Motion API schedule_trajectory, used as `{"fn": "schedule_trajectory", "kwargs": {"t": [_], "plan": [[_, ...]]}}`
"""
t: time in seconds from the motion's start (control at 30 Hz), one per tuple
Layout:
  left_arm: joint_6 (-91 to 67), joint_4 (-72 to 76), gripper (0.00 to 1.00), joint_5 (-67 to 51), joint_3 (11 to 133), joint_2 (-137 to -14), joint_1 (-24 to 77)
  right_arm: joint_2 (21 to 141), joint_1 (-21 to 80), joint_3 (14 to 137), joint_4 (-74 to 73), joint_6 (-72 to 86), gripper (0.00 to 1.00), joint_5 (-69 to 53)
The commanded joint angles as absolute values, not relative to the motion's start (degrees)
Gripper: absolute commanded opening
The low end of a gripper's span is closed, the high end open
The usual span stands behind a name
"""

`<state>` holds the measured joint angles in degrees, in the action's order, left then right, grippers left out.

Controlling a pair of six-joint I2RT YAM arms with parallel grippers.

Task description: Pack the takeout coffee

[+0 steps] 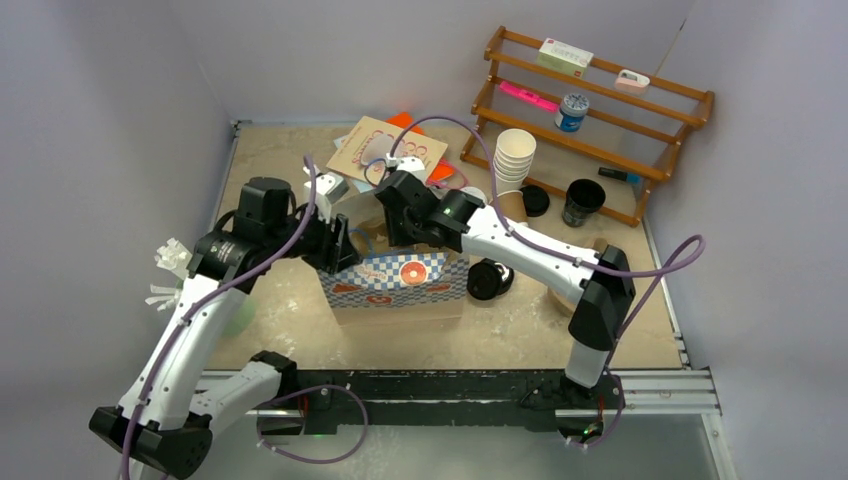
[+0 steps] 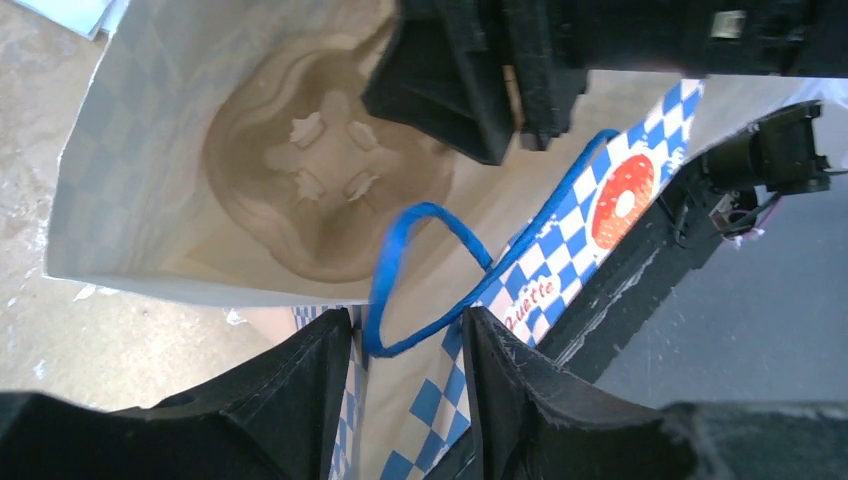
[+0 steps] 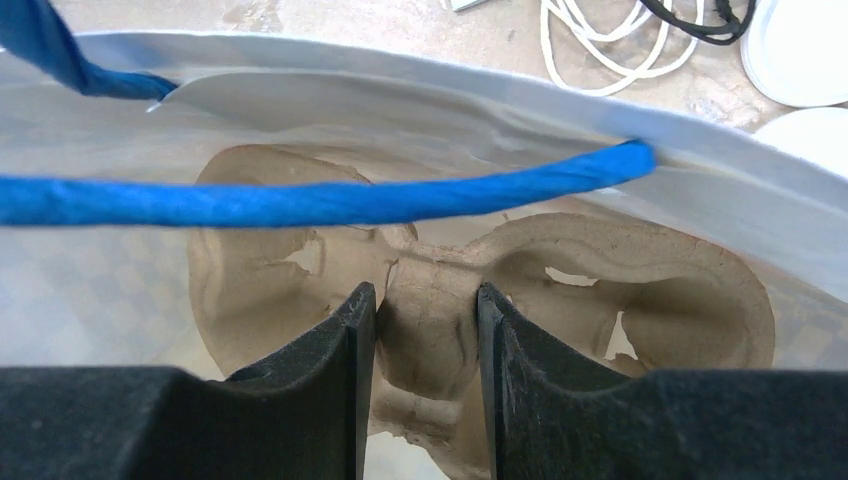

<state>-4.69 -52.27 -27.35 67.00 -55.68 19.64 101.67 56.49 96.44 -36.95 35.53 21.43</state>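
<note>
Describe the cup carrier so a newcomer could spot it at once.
Find the blue-and-white checked paper bag standing mid-table. Inside its open top sits the cup carrier. It alone is moulded brown pulp with round wells, its centre ridge clamped by the right gripper.

You're looking at pale lavender-grey walls [image 1: 120, 80] across the upper frame. A worn tan board tabletop [image 1: 280, 165] fills the centre, a slatted brown wooden rack [image 1: 703, 108] standing upper right.

Lab test booth: plain grey walls [image 1: 110, 90] enclosing a worktable [image 1: 290, 335].
</note>
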Motion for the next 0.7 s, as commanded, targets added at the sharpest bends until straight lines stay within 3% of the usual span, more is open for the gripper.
{"fn": "schedule_trajectory", "kwargs": {"t": [0.0, 0.23, 0.43, 0.67], "plan": [[-3.4, -53.0, 0.48, -32.9, 67.2, -53.8, 19.9, 102.4, 56.2, 100.6, -37.9, 36.9, 0.32, 21.1], [-3.6, -52.3, 0.44, -41.9, 66.8, -52.2, 20.0, 103.2, 56.0, 102.7, -38.4, 36.8, 0.32, 23.2], [-3.7, -51.2, 0.44, -44.1, 67.2, -51.4, 20.0, 104.0, 56.4, 98.5, -37.1, 36.6, 0.25, 27.3], [-5.5, -47.1, 0.51, -42.0, 69.3, -50.7, 20.0, 100.3, 58.1, 88.9, -31.3, 33.3, 0.25, 25.9]]}}
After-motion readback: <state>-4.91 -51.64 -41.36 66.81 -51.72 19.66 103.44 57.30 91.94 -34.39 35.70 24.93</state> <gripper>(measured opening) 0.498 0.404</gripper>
